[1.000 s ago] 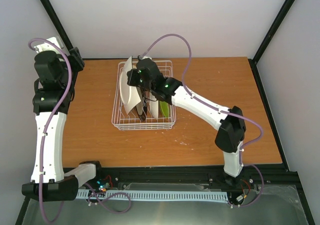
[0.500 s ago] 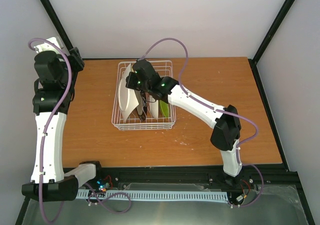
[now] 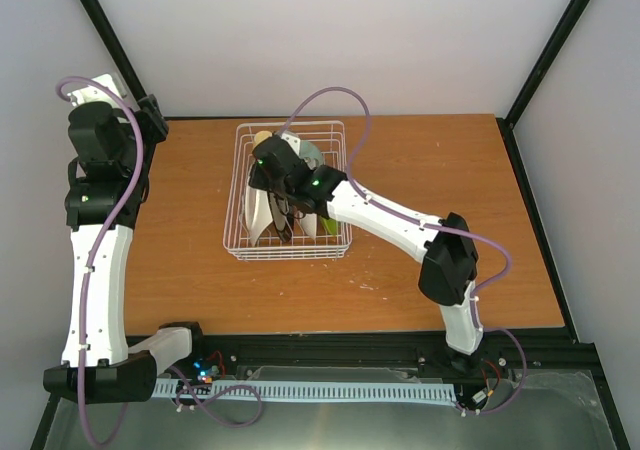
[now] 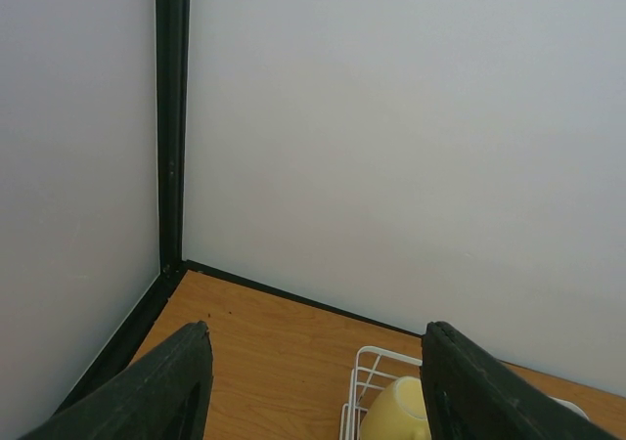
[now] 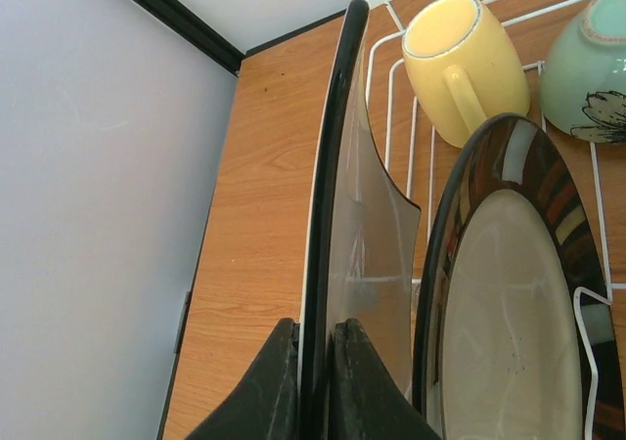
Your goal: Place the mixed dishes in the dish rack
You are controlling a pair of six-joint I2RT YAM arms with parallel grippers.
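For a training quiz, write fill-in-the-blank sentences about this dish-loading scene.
1. The white plate, upright in the dish rack, is gripped by the ___ arm's jaws.
2. The left arm's jaws hold ___.
3. The cup lying in the rack is ___ in colour.
Missing words: right; nothing; yellow.

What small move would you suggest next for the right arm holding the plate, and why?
Probably lower the square white plate straight down until it settles in the dish rack. The right tool is shut on its rim, it stands upright beside the dark-rimmed cream plate, and its lower edge is hidden.
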